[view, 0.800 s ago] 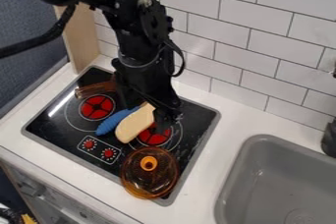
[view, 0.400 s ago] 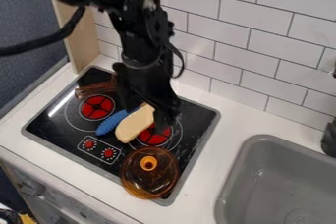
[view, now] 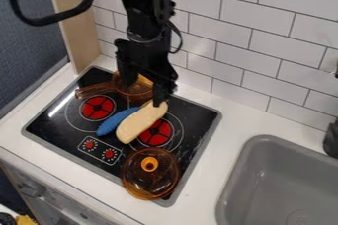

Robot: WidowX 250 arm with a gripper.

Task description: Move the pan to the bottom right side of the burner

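The black gripper (view: 143,93) hangs over the back of the stove, with its fingers apart and the pan showing between them. The amber see-through pan (view: 137,91) sits at the stove's back edge, partly hidden by the gripper. Its handle (view: 94,89) points left, above the left red burner (view: 98,107). One fingertip is close to the upper end of a long beige object (view: 141,123); whether they touch I cannot tell. The right red burner (view: 156,133) shows beside that object.
A blue object (view: 116,121) lies along the beige one's left side. An amber lid with an orange knob (view: 150,186) covers the stove's front right corner. A grey sink (view: 248,162) is at the right, and a tiled wall (view: 254,51) stands behind.
The gripper has moved back toward the wall, uncovering the pan's body, the beige object's upper end and more of the right burner. The objects on the stove look unmoved.
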